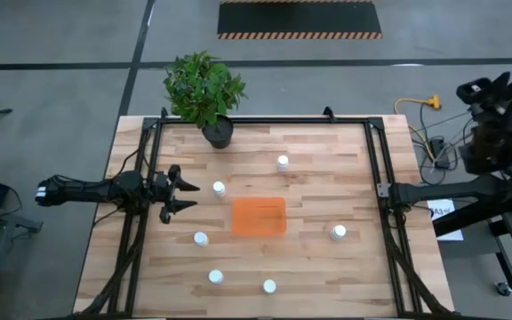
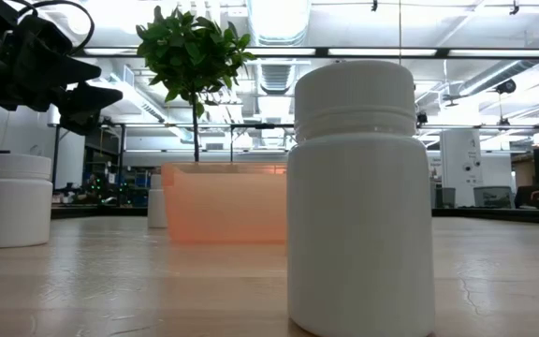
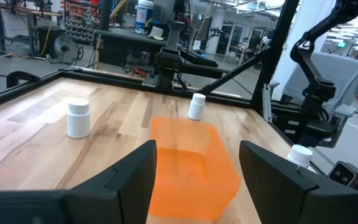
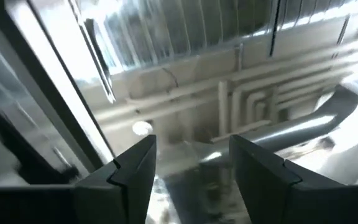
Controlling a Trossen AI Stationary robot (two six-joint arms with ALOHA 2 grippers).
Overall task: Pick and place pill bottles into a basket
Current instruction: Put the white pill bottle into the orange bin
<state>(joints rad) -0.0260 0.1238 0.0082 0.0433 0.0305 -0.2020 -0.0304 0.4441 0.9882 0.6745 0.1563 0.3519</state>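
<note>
The left end effector (image 1: 182,192) hovers over the bench (image 1: 327,267) with fingers spread, empty. Just to its right stands one pill bottle (image 1: 219,188); beyond lies the orange basket (image 1: 258,216), empty, five other bottles scattered around. The right end effector (image 4: 191,168), spread, points ceilingward off the bench. No writing is legible.

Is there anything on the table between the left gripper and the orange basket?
Yes. In the high view one pill bottle stands on the wood between the open left gripper and the basket, slightly to the plant's side of the direct line.
</note>
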